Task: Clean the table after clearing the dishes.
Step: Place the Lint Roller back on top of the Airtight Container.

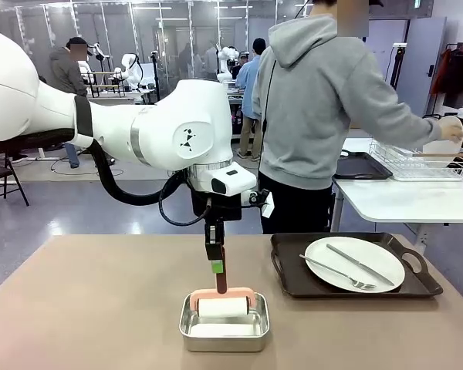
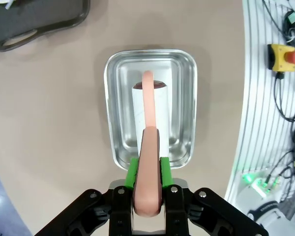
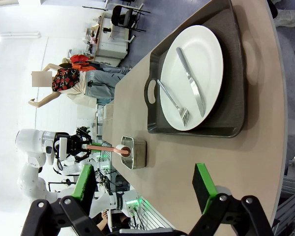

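— As you look across from the front, where do your left fingers [image 1: 217,267] sit?

— They point straight down and pinch the handle of a lint roller [image 1: 224,307], whose white roll hangs over the steel pan [image 1: 224,343] near your edge of the surface [image 1: 85,308]. To the right, well apart, the dark tray [image 1: 285,266] carries the white plate [image 1: 386,258] with fork [image 1: 336,270] and knife [image 1: 359,264] on it (the person [image 1: 316,116] at the far side is turned toward the small white table [image 1: 401,196]).

— And your left wrist camera?

— Both green pads press on the pink handle, one from either side. The roll hangs lengthwise over the pan's floor, and a corner of the tray shows at top left.

— Your right wrist camera?

— Your right fingers [image 3: 204,183] stand spread wide apart. Beyond them the tray lies on the surface with plate, fork and knife, and the pan sits farther off with the roller over it.
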Controlling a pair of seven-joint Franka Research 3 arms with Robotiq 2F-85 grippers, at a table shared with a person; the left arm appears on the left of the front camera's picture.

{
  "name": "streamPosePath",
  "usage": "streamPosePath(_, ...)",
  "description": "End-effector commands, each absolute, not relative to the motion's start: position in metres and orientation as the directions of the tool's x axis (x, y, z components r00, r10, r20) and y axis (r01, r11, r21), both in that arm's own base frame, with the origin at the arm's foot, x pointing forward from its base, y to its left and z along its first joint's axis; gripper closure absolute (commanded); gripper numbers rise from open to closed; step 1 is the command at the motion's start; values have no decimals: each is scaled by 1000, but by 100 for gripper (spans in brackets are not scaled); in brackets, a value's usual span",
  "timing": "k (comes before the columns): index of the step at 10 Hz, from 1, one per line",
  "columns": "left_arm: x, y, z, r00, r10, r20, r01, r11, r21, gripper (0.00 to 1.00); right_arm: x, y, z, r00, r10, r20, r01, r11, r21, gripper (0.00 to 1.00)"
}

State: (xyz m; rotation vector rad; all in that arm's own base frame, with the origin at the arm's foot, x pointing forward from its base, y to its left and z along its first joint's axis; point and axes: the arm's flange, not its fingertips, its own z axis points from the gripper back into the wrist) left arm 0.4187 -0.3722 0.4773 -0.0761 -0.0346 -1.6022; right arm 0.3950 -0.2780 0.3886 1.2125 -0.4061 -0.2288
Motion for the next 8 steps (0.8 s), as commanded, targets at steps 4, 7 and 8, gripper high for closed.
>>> streamPosePath(4,440,-372,457,-101,-992,71,995,-102,-7,79,394,-277,391,906,-383,182,-45,340,939,0)
streamPosePath(7,453,-372,435,-81,-996,39,996,-82,-33,79,394,-277,391,906,-383,182,-45,340,939,0)
streamPosePath(8,458,-369,426,-72,-997,27,997,-73,-40,79,394,-277,391,906,-383,182,-45,340,939,0)
